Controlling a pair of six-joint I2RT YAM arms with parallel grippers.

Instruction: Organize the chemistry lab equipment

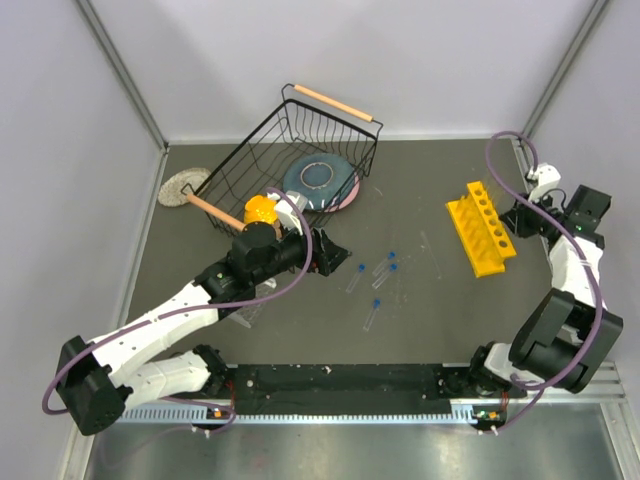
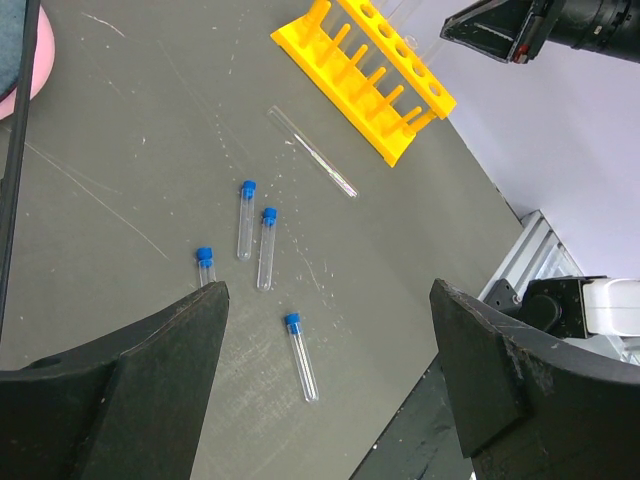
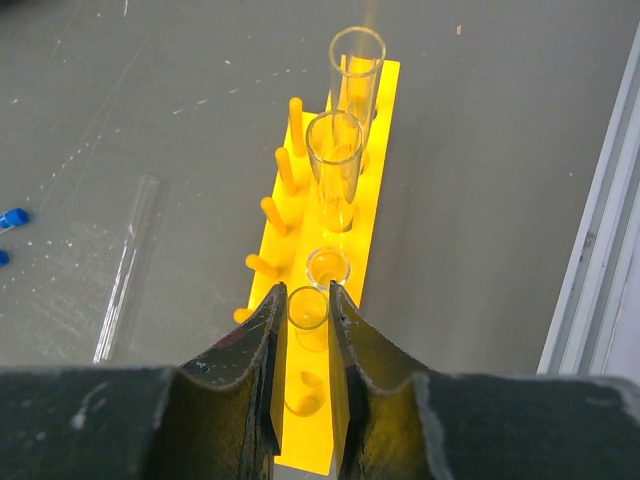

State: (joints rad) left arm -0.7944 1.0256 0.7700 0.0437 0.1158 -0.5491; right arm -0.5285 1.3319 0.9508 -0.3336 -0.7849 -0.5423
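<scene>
The right end effector (image 3: 305, 292) is pinched narrow on a clear glass tube (image 3: 307, 310) standing in the yellow rack (image 3: 386, 110). The left end effector (image 2: 328, 295) gapes wide above four blue-capped tubes (image 2: 245, 220) lying on the tabletop (image 2: 120, 150) near a glass rod (image 2: 312, 152).

One blue-capped tube (image 2: 205, 258) lay half behind a finger (image 2: 150, 380) of the left gripper (image 2: 328, 295); the yellow rack (image 2: 365, 70) ran off that view's top edge. Fingers (image 3: 240, 400) of the right gripper (image 3: 307, 292) pinched a glass tube (image 3: 307, 312), hiding its lower part.
</scene>
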